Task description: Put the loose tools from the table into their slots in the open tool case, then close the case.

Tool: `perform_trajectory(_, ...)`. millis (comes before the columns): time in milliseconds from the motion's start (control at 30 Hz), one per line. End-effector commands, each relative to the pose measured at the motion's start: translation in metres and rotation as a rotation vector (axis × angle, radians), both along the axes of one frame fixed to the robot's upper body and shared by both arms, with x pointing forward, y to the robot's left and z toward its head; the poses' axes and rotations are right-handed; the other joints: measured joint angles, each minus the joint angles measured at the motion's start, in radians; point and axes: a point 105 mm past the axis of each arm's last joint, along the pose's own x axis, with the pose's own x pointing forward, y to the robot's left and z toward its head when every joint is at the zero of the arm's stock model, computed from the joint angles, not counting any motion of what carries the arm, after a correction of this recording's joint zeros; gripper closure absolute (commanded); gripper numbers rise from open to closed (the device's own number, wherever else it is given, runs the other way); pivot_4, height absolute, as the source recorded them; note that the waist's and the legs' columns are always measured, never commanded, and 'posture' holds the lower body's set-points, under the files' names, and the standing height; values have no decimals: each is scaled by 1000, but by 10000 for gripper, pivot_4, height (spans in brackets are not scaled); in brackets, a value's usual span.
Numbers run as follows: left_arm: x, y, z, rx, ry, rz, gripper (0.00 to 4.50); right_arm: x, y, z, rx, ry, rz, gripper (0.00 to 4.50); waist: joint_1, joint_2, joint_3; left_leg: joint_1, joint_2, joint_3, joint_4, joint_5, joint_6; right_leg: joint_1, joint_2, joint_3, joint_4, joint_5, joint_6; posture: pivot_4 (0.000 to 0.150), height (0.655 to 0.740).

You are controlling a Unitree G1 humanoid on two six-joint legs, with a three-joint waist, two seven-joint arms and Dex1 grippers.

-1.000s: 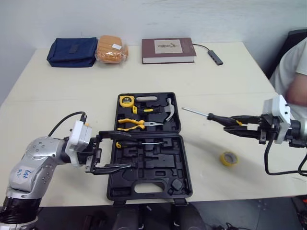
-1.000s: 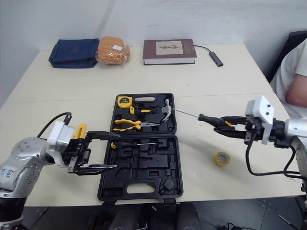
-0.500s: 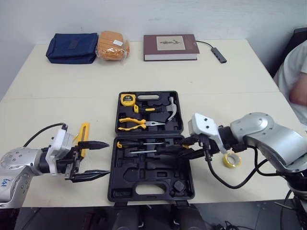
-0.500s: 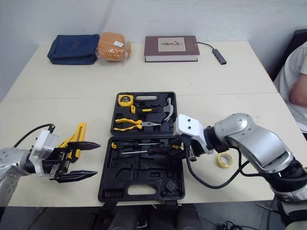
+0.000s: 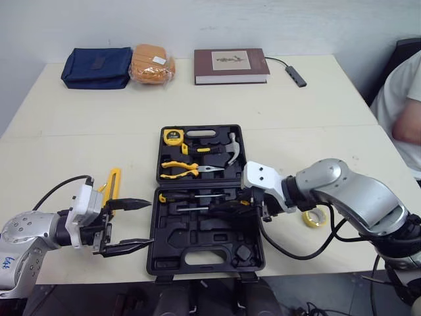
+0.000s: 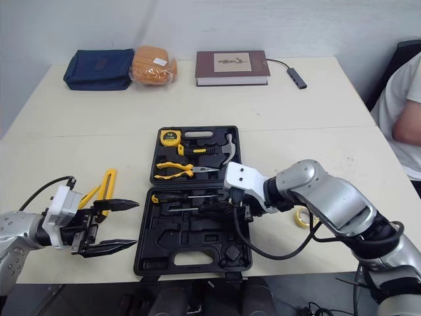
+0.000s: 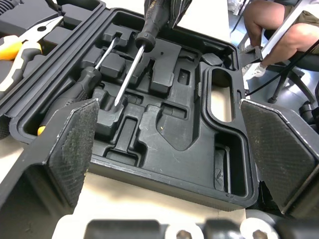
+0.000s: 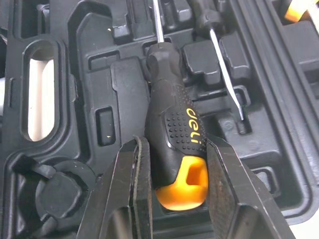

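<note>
The black tool case [image 5: 197,253] lies open at the table's front middle. Its far half holds a tape measure [image 5: 173,137], a hammer [image 5: 225,150] and pliers [image 5: 187,170]. One screwdriver [image 5: 191,196] lies in the near half. My right gripper [image 5: 253,205] is shut on a second screwdriver [image 8: 172,134] by its black-and-orange handle, with the shaft low over the moulded slots beside the first one. My left gripper [image 5: 141,224] hovers open just left of the case, with nothing between its pads [image 7: 75,144]. A yellow hand tool [image 5: 112,185] lies on the table behind it.
A yellow tape roll [image 5: 314,218] lies right of the case, behind my right arm. At the table's far edge sit a blue pouch [image 5: 97,66], an orange packet [image 5: 151,64], a book [image 5: 230,66] and a black adapter [image 5: 296,78]. A person [image 5: 404,99] sits at the right.
My right gripper has carried the screwdriver from over the table right of the case into the case's near half. My left gripper has drawn back from the case's left edge, still open.
</note>
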Motion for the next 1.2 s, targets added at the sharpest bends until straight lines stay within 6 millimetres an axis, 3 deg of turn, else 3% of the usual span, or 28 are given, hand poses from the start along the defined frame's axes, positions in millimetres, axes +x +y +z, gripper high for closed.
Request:
perform_trajectory(33, -5, -5, 2, 2, -12, -15, 0, 0, 2, 7, -15, -46, 1, 35103, -4, 0, 0, 0, 0, 0, 0, 0, 0, 0, 0, 0, 0, 0, 0, 1500, 7400)
perform_trajectory(467, -1, -4, 2, 12, -19, -2, 0, -5, 1, -2, -61, -28, 28, 35103, -18, 0, 0, 0, 0, 0, 0, 0, 0, 0, 1, 0, 0, 0, 0, 1500, 7400)
perform_trajectory(1133, -1, -5, 0, 14, -19, 5, 0, 5, 6, -14, -86, -36, 14, 35103, -17, 0, 0, 0, 0, 0, 0, 0, 0, 0, 1, 0, 0, 0, 0, 1500, 7400)
perform_trajectory(1200, -1, -6, 0, 13, -20, 5, 0, 3, 5, -16, -95, -30, 24, 24668, -17, 0, 0, 0, 0, 0, 0, 0, 0, 0, 1, 0, 0, 0, 0, 1500, 7400)
